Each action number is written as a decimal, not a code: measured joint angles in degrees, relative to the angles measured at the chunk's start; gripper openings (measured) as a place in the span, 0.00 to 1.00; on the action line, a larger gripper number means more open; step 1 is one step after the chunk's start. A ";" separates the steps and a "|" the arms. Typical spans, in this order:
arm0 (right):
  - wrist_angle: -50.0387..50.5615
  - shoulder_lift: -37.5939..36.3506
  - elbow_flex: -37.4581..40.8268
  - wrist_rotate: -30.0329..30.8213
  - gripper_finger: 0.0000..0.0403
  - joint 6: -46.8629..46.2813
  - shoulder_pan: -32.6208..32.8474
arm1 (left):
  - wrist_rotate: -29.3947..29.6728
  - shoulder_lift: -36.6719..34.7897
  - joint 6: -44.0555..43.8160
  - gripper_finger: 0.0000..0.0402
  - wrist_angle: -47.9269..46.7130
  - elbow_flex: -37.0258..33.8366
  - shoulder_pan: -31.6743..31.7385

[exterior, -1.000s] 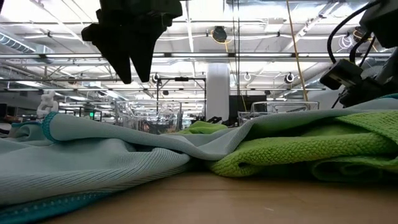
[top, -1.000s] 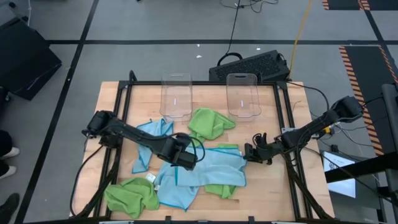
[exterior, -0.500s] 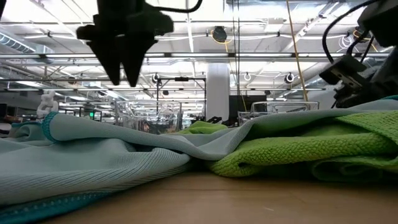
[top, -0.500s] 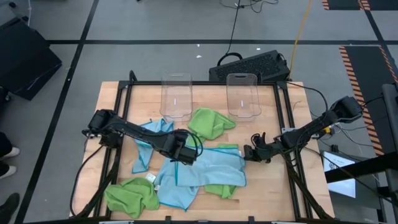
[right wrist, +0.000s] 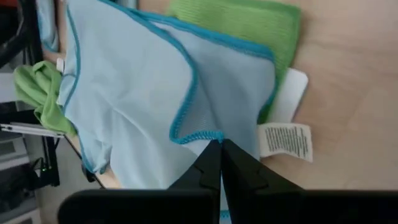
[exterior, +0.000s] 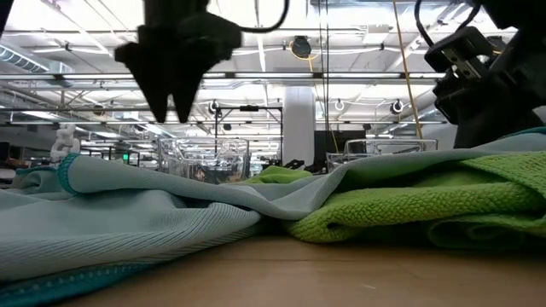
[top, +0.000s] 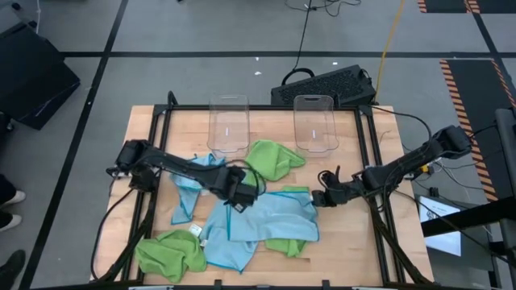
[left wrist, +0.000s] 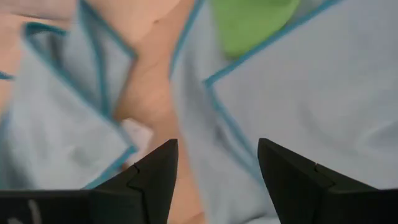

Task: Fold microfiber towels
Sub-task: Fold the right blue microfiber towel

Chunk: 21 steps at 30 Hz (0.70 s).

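Right wrist view only — right pincer [right wrist: 217,149] pinched on blue towel [right wrist: 143,93] edge; left pincer [left wrist: 214,165] wide.

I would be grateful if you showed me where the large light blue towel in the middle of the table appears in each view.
High view: large light blue towel, centre, between the grippers.
Low view: pale sheet across the foreground.
Left wrist view: beyond the open fingers.
Right wrist view: centre.
Shared landmark: its teal hem.
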<state>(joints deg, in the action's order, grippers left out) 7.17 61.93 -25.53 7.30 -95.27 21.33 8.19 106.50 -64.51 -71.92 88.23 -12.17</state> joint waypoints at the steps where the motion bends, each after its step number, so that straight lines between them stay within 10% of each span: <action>1: 0.09 -0.19 -0.20 -0.01 0.00 0.88 -0.26 | -1.16 0.00 -0.02 0.56 1.37 0.00 1.04; 12: -0.06 -4.42 -3.89 -0.01 0.00 13.15 -5.10 | -5.00 0.00 8.41 0.56 8.74 0.00 11.33; 21: 5.66 -8.56 -3.88 -0.15 0.00 16.21 -8.47 | -9.27 0.00 33.28 0.56 12.12 0.01 14.10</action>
<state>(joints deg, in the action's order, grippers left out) 12.83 53.37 -29.41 7.15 -79.06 12.86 -1.08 106.50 -31.23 -59.80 88.23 1.93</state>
